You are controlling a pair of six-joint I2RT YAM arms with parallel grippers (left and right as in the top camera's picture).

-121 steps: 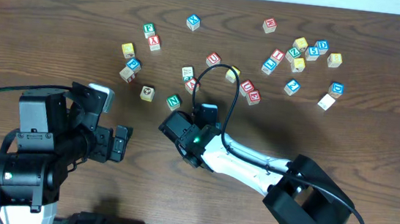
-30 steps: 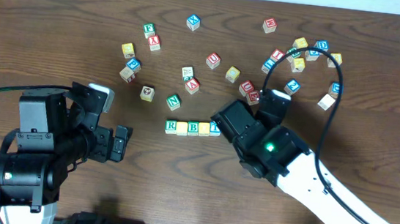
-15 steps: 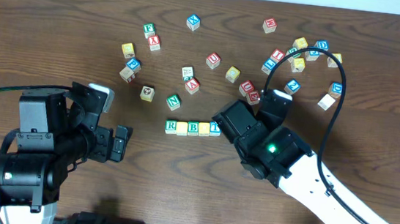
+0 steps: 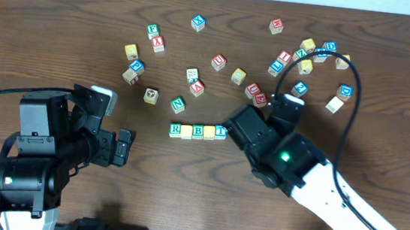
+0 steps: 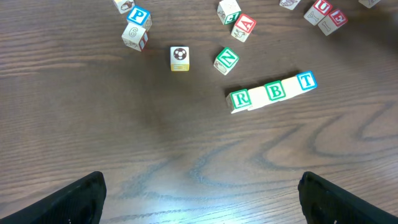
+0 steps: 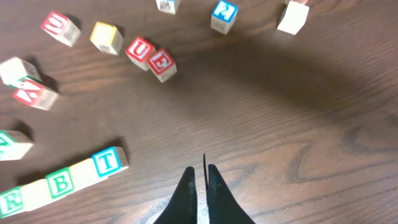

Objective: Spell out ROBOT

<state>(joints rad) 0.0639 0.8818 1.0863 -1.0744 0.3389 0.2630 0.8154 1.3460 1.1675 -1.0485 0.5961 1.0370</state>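
Overhead: straight down, far, whole desk (image 4: 365,17). Left wrist: low, tilted down toward far edge. Right wrist: nearer, looking down. All three share the R-B-T cube row (image 4: 198,131) mid-desk.

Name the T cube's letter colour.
Blue; the T cube shows best in the right wrist view.

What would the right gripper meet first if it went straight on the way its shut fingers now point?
Probably bare table: the right gripper points across open wood, between the red-lettered cube pair and the blue-lettered cube. Depth is unclear, so it might graze the blue one.
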